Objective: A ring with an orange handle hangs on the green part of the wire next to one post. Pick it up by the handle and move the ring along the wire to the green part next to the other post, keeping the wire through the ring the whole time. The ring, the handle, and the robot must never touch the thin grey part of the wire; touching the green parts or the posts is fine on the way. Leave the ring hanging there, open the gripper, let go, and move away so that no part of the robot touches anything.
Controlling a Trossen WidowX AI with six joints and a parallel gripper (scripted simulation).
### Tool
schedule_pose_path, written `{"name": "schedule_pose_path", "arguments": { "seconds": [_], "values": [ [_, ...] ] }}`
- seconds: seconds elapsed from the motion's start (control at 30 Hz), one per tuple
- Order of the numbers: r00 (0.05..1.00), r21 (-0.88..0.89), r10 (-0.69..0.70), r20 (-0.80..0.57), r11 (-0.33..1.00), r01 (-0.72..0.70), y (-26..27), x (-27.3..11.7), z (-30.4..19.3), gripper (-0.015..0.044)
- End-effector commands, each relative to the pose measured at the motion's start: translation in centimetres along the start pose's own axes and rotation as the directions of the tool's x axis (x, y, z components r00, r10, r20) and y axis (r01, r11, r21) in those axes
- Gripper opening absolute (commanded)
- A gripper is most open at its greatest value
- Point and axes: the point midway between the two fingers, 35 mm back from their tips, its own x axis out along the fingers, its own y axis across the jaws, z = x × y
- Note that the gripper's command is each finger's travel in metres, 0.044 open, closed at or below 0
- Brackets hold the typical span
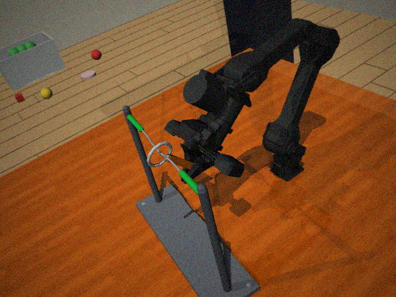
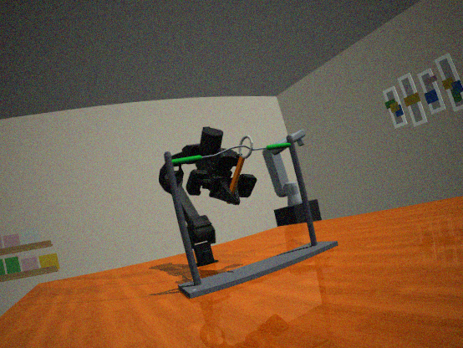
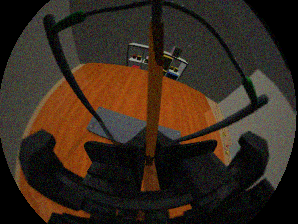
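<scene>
The grey ring point(image 1: 159, 154) encircles the thin grey wire between the two posts, roughly midway in the top view. In the exterior view the ring point(image 2: 246, 146) sits right of the middle, closer to the right green part point(image 2: 278, 145) than to the left green part point(image 2: 186, 159). Its orange handle point(image 2: 236, 173) hangs down and slightly left into my gripper point(image 2: 231, 194), which is shut on the handle's lower end. The wrist view shows the handle point(image 3: 152, 116) rising from between the fingers. I cannot tell whether the ring touches the wire.
The posts point(image 1: 141, 157) point(image 1: 214, 235) stand on a grey base plate point(image 1: 193, 243). My arm's base point(image 1: 286, 160) is behind the frame. A grey bin point(image 1: 30, 58), a red ball point(image 1: 96, 54), a yellow ball point(image 1: 46, 93) and a pink disc point(image 1: 87, 75) lie far left on the floor.
</scene>
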Motion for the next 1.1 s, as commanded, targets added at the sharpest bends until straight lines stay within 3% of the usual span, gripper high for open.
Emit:
{"name": "schedule_pose_path", "arguments": {
  "seconds": [0.0,0.37,1.07],
  "values": [
    [1.000,-0.065,0.002,0.007,0.998,-0.001,-0.2,0.0,0.0,-0.0150],
    [1.000,-0.073,0.012,0.014,0.997,-0.011,0.7,0.0,-0.3,-0.0150],
    [0.990,0.174,0.030,0.135,0.983,-0.053,5.7,1.3,0.3,-0.0150]
  ]
}}
